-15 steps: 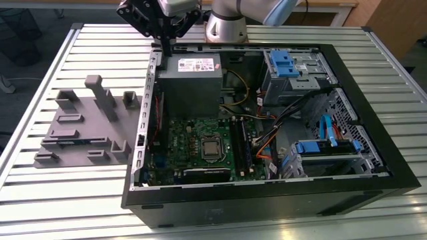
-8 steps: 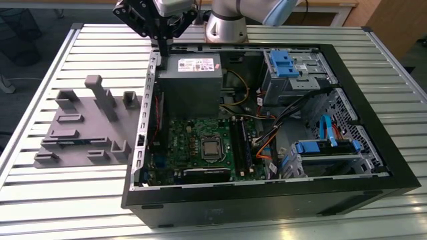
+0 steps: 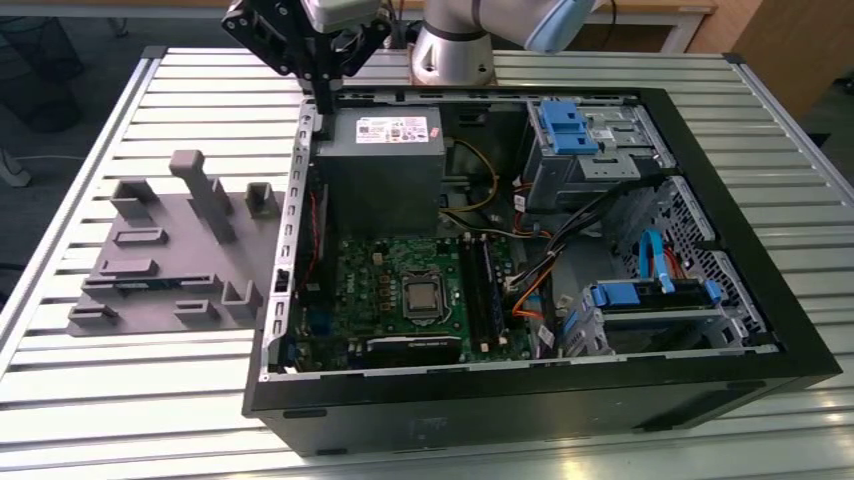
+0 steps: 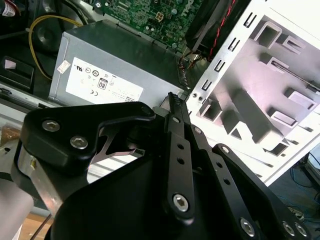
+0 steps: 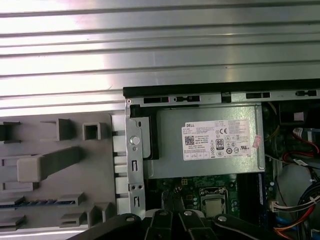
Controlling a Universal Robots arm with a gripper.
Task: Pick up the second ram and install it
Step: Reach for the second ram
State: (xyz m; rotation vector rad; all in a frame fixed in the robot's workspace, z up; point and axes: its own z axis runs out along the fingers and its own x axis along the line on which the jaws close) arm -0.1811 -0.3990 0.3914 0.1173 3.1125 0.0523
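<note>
The hand (image 3: 324,106) hung pinched closed and empty over the corner of the computer case (image 3: 534,400), by the power supply (image 5: 205,142). The second ram (image 5: 30,203) sat slotted in the grey holder (image 3: 174,297) on the surface (image 3: 120,400).

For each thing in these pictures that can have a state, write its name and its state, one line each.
Pincer, shut and empty, above the case's edge.
Second ram, lying in a slot of the grey fixture, not yet picked up.
Computer case, lying on its side, open at the top.
Processor, seated in its socket, uncovered.
</note>
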